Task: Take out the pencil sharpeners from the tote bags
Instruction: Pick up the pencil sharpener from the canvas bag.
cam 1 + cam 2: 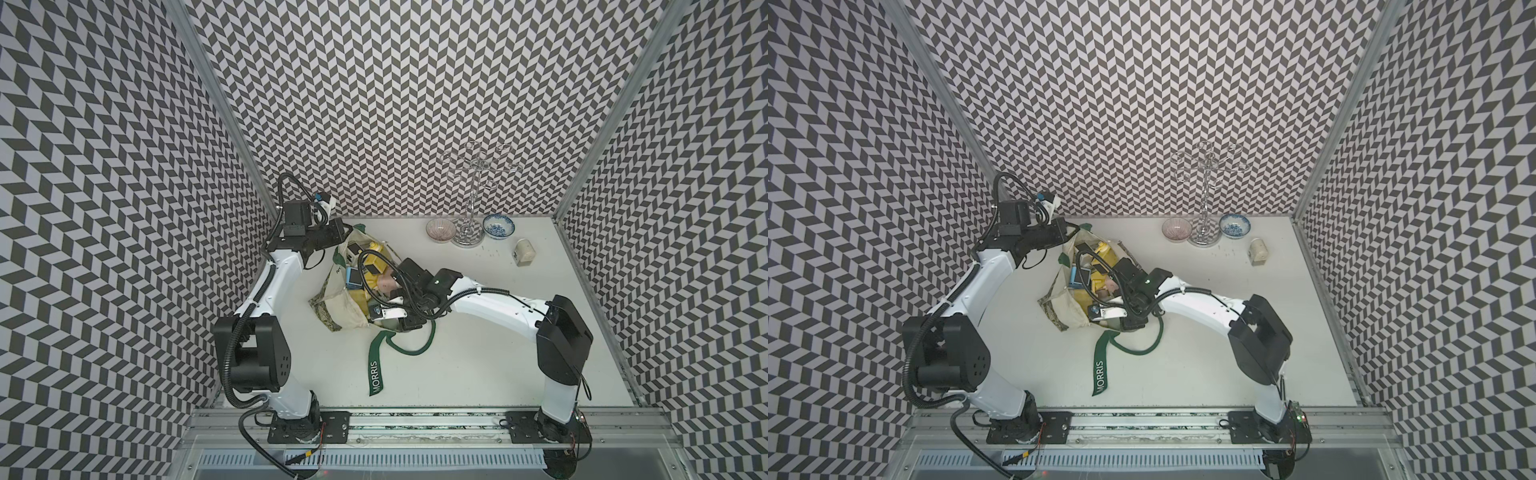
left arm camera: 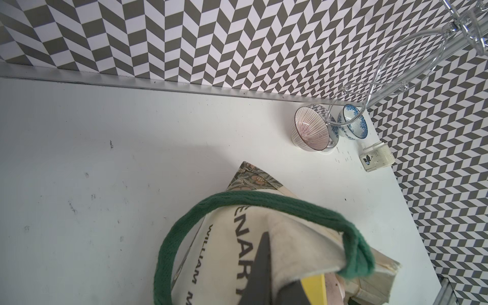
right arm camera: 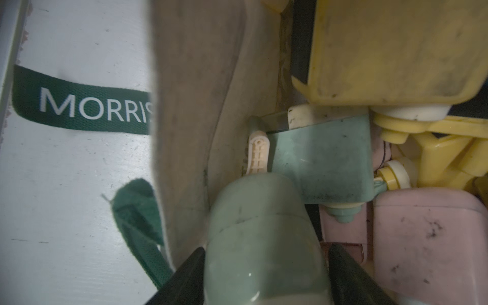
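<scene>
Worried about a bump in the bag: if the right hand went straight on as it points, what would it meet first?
The pale green sharpener sitting between the fingers of the right hand, inside the tote bag; behind it, depth unclear, lies a darker green sharpener.

Both arms are built of smooth white links, the left arm (image 1: pixel 272 282) and the right arm (image 1: pixel 494 305) alike, joined by bulky black joint housings (image 1: pixel 565 332) with rounded corners. A ribbed black cable conduit (image 1: pixel 229 345) is run along the left arm, and thinner black cables (image 1: pixel 415 291) are looped about the right wrist, where a small green light (image 1: pixel 436 281) is lit. A white and blue camera mount (image 1: pixel 324 205) is fitted at the left wrist. Each base is fixed to a black plate (image 1: pixel 309 428) by silver screws
</scene>
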### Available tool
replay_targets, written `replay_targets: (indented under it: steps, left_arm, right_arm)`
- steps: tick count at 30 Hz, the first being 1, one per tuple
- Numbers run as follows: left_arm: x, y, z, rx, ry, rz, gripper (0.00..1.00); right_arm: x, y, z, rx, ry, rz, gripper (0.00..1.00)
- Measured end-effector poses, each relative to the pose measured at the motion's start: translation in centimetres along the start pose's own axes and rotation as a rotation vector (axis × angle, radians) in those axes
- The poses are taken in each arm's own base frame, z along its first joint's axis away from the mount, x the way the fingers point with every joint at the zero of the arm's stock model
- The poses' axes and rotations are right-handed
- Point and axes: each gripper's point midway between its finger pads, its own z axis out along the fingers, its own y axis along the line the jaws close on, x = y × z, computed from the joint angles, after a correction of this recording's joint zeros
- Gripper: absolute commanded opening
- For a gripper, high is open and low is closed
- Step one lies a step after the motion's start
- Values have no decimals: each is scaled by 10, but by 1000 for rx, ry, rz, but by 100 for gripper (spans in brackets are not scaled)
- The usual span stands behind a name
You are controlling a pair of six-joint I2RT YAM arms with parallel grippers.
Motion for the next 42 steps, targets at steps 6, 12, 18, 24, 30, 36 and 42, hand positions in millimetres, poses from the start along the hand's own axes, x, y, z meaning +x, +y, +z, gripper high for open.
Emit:
replay_targets:
  steps: [6,12,18,24,30,36,42]
  left_arm:
    - [0,0,0,0,0,0,0]
    - [0,1,0,-4,-2,3,0]
    - [-1,2,0,-10,-4,4,0]
    - [-1,3,0,-18,-6,4,0]
    - [-1,4,0,-22,-7,4,0]
    - [-1,5,0,-28,-9,3,0]
    - [-2,6,0,-34,-11,3,0]
  right_arm:
    - [-1,1,4,0,4,-7,57]
    - [-3,2,4,2,1,-5,45]
    - [-5,0,3,9,-11,18,37]
    - [-11,5,-10,34,-95,60,32]
    - [-21,0,-48,86,-238,124,27]
    - [-23,-14,-88,163,-384,203,24]
    - [1,-32,-134,284,-554,370,24]
